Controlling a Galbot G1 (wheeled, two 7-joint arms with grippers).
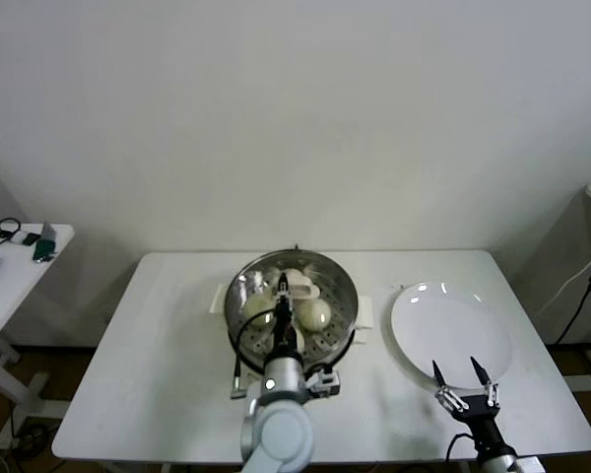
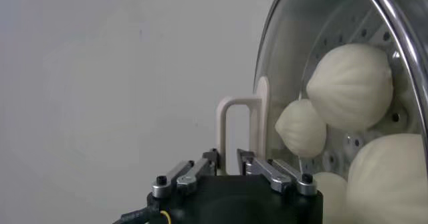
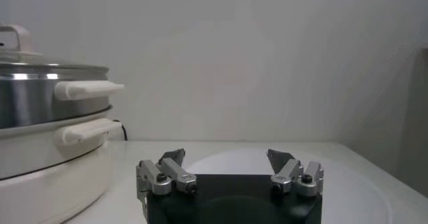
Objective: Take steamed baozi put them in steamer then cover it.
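The steamer [image 1: 347, 301] stands mid-table on its white base, and it also shows in the right wrist view [image 3: 33, 101]. The cover [image 1: 259, 279] lies on it. Through the glass I see baozi [image 1: 316, 313] on the perforated tray, and three show clearly in the left wrist view [image 2: 351, 85]. My left gripper [image 1: 287, 290] reaches forward over the pot's middle. In the left wrist view the left gripper [image 2: 227, 156] is opening at the cover's pale cream handle [image 2: 225, 115]. My right gripper [image 1: 458, 372] is open and empty over the near edge of the white plate [image 1: 451, 330].
The empty white plate lies to the right of the steamer, and it also shows in the right wrist view [image 3: 348, 185]. The steamer's cream side handles [image 3: 87, 88] stick out toward the plate. A side table [image 1: 20, 258] with small items stands far left.
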